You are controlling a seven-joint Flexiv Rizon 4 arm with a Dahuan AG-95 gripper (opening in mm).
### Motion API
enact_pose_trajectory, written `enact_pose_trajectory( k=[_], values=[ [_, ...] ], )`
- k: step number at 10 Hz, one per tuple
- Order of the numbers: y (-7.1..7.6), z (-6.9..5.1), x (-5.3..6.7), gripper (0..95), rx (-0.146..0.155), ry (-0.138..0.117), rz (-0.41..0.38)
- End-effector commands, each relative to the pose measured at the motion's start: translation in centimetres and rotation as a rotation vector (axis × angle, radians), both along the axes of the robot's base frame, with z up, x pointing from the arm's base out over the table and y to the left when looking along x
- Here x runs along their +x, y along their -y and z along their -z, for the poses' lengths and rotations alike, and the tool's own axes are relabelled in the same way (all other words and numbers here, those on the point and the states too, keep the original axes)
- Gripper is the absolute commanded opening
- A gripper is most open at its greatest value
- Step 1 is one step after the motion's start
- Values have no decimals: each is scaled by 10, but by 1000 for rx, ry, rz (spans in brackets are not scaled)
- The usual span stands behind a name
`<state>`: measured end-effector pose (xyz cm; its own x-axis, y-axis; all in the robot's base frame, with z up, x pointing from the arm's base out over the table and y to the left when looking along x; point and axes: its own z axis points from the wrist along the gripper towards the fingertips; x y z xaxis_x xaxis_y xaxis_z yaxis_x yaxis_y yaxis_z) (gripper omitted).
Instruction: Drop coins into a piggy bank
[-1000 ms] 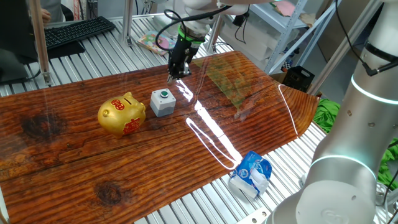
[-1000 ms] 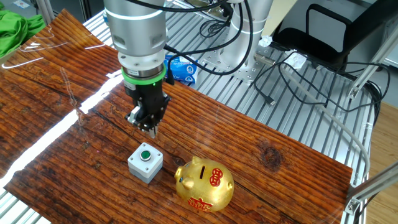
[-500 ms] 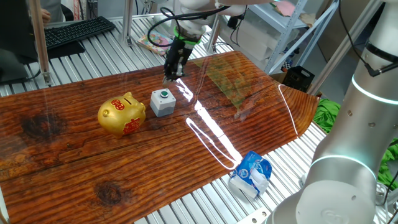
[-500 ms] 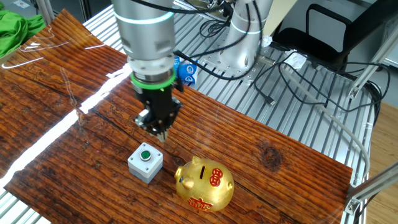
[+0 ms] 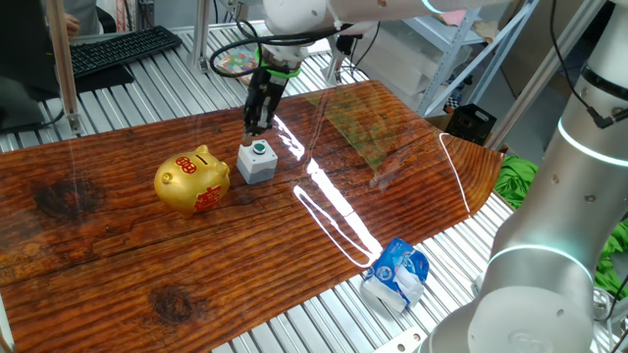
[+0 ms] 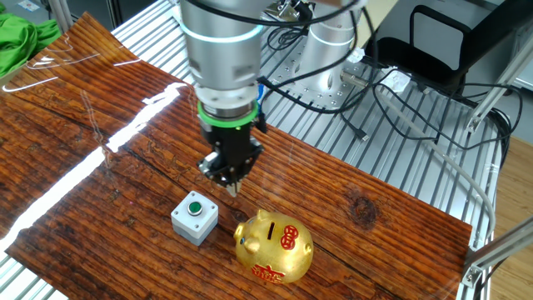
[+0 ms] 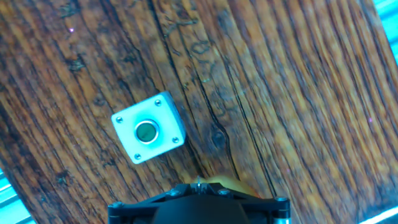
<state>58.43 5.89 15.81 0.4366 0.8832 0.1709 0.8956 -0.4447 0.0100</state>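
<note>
The shiny gold piggy bank (image 5: pixel 191 181) with red markings stands on the wooden table, slot up; it also shows in the other fixed view (image 6: pixel 273 246). A gold patch at the bottom of the hand view (image 7: pixel 233 185) looks like its edge. My gripper (image 5: pixel 257 127) hangs fingers-down just behind the grey box, right of the pig; in the other fixed view the gripper (image 6: pixel 231 188) is above the table between box and pig. Its fingers are together, and a thin bright coin edge shows at the tips in the hand view (image 7: pixel 199 183).
A small grey box with a green button (image 5: pixel 257 160) sits right of the pig, seen also in the other fixed view (image 6: pixel 195 218) and the hand view (image 7: pixel 148 128). A blue-white packet (image 5: pixel 395 275) lies off the table's front edge. Green cloth (image 6: pixel 17 37) lies at the far corner.
My gripper has moved steadily from behind the grey box toward the piggy bank, staying shut. The box and the pig have not moved.
</note>
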Motion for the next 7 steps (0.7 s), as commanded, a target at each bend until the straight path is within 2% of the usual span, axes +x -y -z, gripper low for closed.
enact_pose_trajectory(
  k=[1, 7],
  values=[
    [-12, 3, -3, 0, -9, -3, 27],
    [-30, 7, -8, 0, -13, -13, 98]
  ],
)
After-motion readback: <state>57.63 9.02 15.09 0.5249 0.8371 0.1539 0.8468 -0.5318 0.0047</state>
